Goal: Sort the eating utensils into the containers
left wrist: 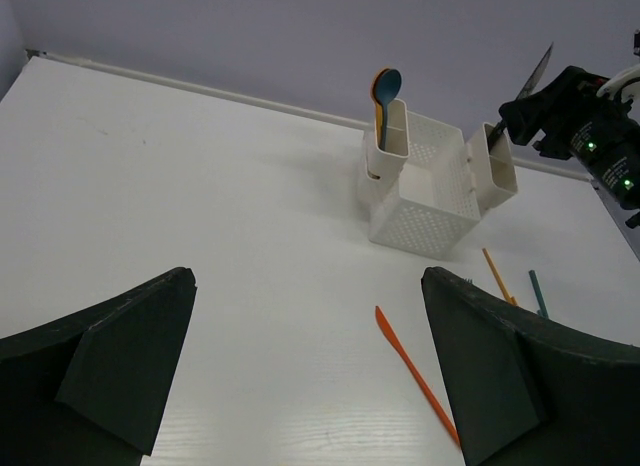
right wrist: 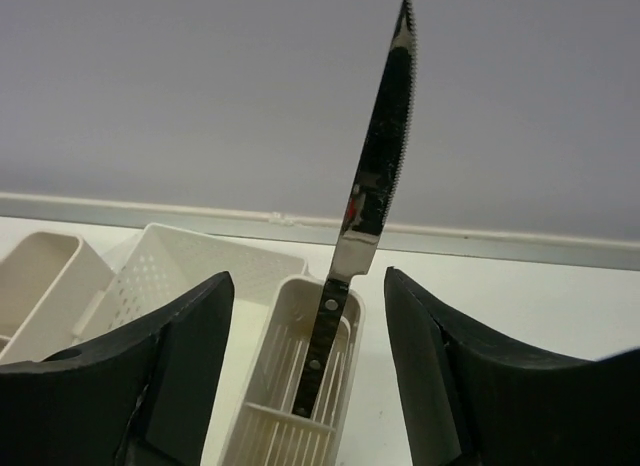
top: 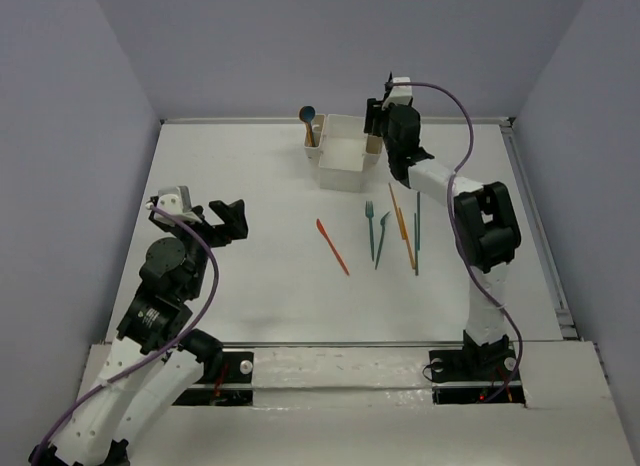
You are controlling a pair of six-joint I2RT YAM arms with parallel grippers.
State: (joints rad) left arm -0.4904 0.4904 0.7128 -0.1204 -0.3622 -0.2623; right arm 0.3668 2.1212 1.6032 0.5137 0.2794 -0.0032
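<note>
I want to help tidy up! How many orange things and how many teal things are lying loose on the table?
Orange: 3, the orange knife and two orange chopsticks.
Teal: 4, the teal fork, the teal short piece and two teal chopsticks.
Total: 7.

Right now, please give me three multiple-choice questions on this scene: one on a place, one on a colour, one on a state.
1. Where does the knife stand? A) middle bin B) narrow side compartment C) on the table
2. The leftmost loose utensil is: A) orange B) teal C) grey
3. The left gripper is: A) open B) shut on a fork C) shut, empty
Answers: 1 B, blade up in that compartment; 2 A, it is plainly orange; 3 A, wide apart, nothing held.
</note>
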